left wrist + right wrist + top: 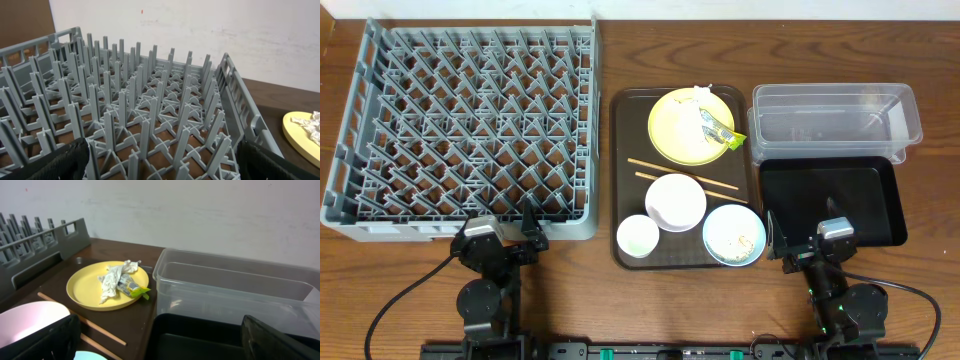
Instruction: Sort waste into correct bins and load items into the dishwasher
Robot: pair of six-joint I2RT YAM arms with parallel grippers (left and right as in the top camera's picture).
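Observation:
The grey dishwasher rack [470,228] fills the left of the table. My left gripper [500,226] stands open at its near edge, its pegs [150,115] ahead between the jaws. On the brown tray, the yellow plate [670,130] carries a crumpled napkin [703,97] and a green-yellow wrapper [720,130]. Below lie the chopsticks [685,178], a white bowl [675,202], a small white cup [638,236] and a light blue bowl [734,235] with food scraps. My right gripper [803,228] stands open over the near edge of the black tray [830,195]; the clear tub [830,92] sits behind.
The dark brown serving tray [625,150] lies between the rack and the two bins. In the right wrist view the plate [82,290] sits left of the tub [235,285]. A white wall rises behind the table. Cables trail from both arm bases at the front edge.

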